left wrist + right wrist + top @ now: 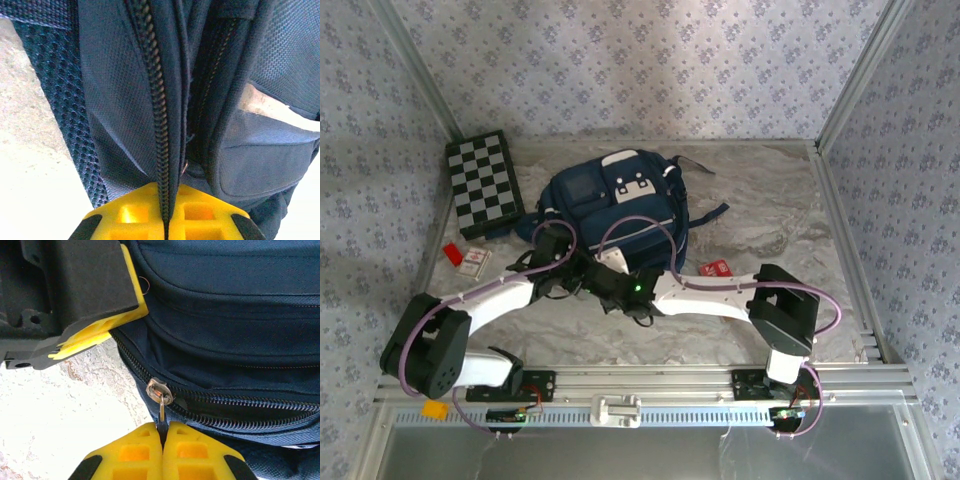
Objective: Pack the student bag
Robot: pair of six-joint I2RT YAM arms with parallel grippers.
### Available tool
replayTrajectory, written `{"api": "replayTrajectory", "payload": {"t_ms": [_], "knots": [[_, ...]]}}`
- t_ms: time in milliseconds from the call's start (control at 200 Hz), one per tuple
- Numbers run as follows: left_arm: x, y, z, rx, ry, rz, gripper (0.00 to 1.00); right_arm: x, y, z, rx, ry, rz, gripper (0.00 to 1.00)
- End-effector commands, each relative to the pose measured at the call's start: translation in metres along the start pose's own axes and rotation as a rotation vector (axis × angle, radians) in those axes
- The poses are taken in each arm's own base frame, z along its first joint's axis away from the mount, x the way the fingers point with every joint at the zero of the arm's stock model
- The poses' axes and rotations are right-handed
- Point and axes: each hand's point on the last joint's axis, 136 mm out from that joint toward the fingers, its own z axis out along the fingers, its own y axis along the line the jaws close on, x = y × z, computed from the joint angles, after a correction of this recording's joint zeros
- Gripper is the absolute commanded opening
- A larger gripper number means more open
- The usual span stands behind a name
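Left gripper [166,222]: yellow fingertips pressed together, nipping the zipper-tape edge of the student bag [115,95]. The coil zipper [156,120] runs straight up from between the tips.

Right gripper [162,435]: jaws pressed together, pinching the metal zipper pull [161,410], which hangs from its slider [159,390] on the bag's lower side. To the right of the slider, the track shows two rows of teeth with a dark gap between. In the right wrist view, the left gripper's black body and yellow pad sit up and to the left, against the same bag wall.

Arm pose, top view: both arms reach forward and inward from their bases. The white forearm links lie low over the table, and the wrists are close together at the bag's near edge. The left elbow is folded out to the left, the right elbow out to the right.

The bag lies at table centre on the crinkled grey cover [770,200], front pockets up. A checkered board [483,184] lies just left of it, and a small red packet [718,268] lies near its right side.
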Motion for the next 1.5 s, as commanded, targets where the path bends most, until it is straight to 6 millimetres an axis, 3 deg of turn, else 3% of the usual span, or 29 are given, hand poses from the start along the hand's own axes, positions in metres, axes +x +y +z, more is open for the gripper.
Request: {"api": "replayTrajectory", "payload": {"t_ms": [0,100,120,285,415,500,590,685,770,850,940,1064,1139,1304,1494], "knots": [[-0.026,-0.023,-0.015,0.073,-0.085,0.046,0.00,-0.001,-0.022,-0.016,0.037,0.015,0.005,0.00],[-0.043,-0.020,-0.027,0.089,-0.094,0.037,0.00,-0.003,-0.027,-0.026,0.024,0.018,-0.045,0.00],[-0.048,-0.019,-0.030,0.093,-0.099,0.035,0.00,0.009,-0.035,-0.022,0.045,0.050,-0.063,0.00],[-0.082,-0.019,-0.048,0.109,-0.128,0.047,0.00,0.023,-0.064,-0.029,0.106,0.127,-0.081,0.00],[-0.098,-0.028,-0.050,0.123,-0.106,0.069,0.00,0.029,-0.091,-0.031,0.193,0.159,-0.061,0.00],[-0.106,-0.041,-0.050,0.145,-0.097,0.097,0.00,0.025,-0.096,-0.030,0.207,0.159,-0.051,0.00],[-0.113,-0.051,-0.046,0.151,-0.089,0.126,0.00,0.019,-0.075,-0.027,0.157,0.142,-0.096,0.00],[-0.116,-0.064,-0.041,0.189,-0.056,0.140,0.00,0.006,-0.027,-0.027,0.022,0.112,-0.132,0.00],[-0.120,-0.071,-0.039,0.197,-0.054,0.172,0.00,-0.004,0.003,-0.022,-0.056,0.092,-0.106,0.00],[-0.126,-0.074,-0.038,0.152,-0.046,0.230,0.00,-0.015,0.016,-0.014,-0.100,0.073,-0.065,0.00],[-0.120,-0.086,-0.044,0.182,-0.002,0.300,0.02,-0.023,0.020,-0.010,-0.095,0.056,-0.052,0.00],[-0.113,-0.074,-0.056,0.150,-0.034,0.304,0.31,-0.024,0.016,-0.004,-0.077,0.043,-0.029,0.00],[-0.101,-0.069,-0.063,0.166,-0.018,0.285,0.42,-0.022,0.016,-0.002,-0.078,0.042,-0.015,0.00],[-0.073,-0.052,-0.079,0.166,-0.047,0.210,0.51,-0.017,0.014,-0.001,-0.080,0.045,-0.006,0.00],[-0.029,-0.070,-0.092,0.189,-0.053,0.246,0.58,-0.014,0.017,-0.002,-0.107,0.035,0.031,0.00]]}}
